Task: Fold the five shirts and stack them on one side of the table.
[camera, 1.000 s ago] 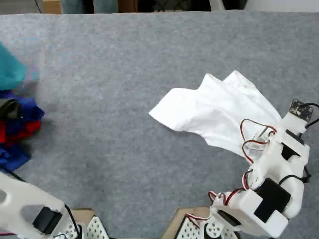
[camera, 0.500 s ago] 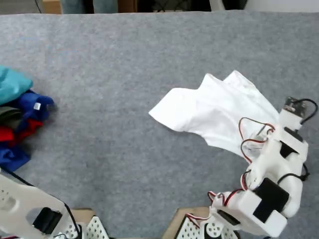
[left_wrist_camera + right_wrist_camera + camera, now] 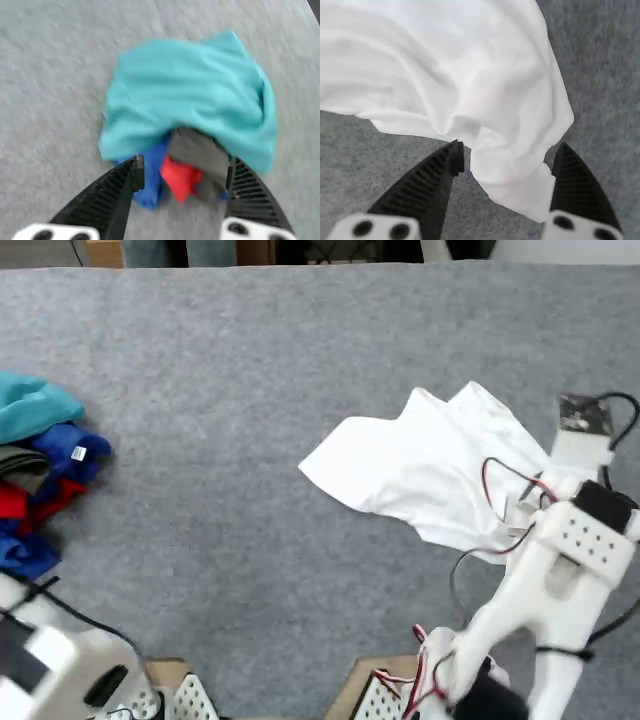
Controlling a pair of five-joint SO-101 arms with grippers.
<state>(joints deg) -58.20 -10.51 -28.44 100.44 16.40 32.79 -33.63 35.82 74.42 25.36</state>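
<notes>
A crumpled white shirt (image 3: 430,470) lies right of the table's middle. The right arm (image 3: 570,540) stands over its right edge. In the right wrist view my right gripper (image 3: 510,160) is open just above the white shirt (image 3: 450,75), its hem between the two fingers and nothing gripped. A pile of shirts sits at the left edge: teal (image 3: 35,405) on top, then blue (image 3: 70,455), grey and red (image 3: 20,502). My left gripper (image 3: 185,180) hangs open above that pile, over the teal shirt (image 3: 190,95), grey shirt (image 3: 197,152) and red shirt (image 3: 179,179).
Grey felt covers the table (image 3: 220,370). The left arm's base (image 3: 50,670) sits at the near left corner, and both arm mounts stand along the near edge. A wide stretch of felt separates the pile from the white shirt.
The pile at the left has shifted right and shows more fully, teal on top. The left arm has drawn back toward the near left corner. The right arm has risen and stretched farther over the white shirt.
</notes>
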